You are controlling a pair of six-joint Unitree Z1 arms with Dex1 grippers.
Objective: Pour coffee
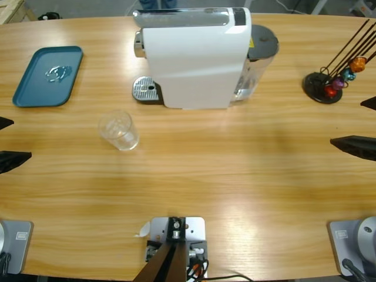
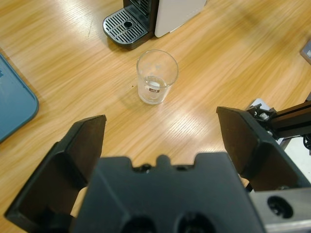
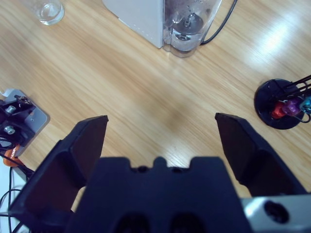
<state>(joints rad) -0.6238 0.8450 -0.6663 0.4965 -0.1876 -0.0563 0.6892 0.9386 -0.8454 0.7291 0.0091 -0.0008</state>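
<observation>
Starting configuration for pouring coffee. The glass tumbler (image 1: pixel 119 130) stands upright and empty on the wooden surface (image 1: pixel 235 176), a little in front of the drip grate (image 1: pixel 146 90) of the white coffee machine (image 1: pixel 194 56) and to that grate's left as the high view shows it; no amber liquid is visible in the tumbler or anywhere else, so the coffee cannot be located. The left end effector (image 2: pixel 160 141) hovers above the surface with both jaws spread wide and nothing between them, aimed toward the tumbler and well apart from it. The right end effector (image 3: pixel 160 141) hangs likewise, jaws spread and empty, on the far side of the machine from the tumbler, nearer the front edge of the table than the capsule rack (image 3: pixel 282 104). In the high view only the black jaw tips of each arm show at the side edges.

Probable hazards: the tumbler is smooth, clear and light, so an off-centre closure could tip it or skid it toward the machine; a grip near the rim could let it slip. A tumbler set off-centre on the grate would miss the stream.
</observation>
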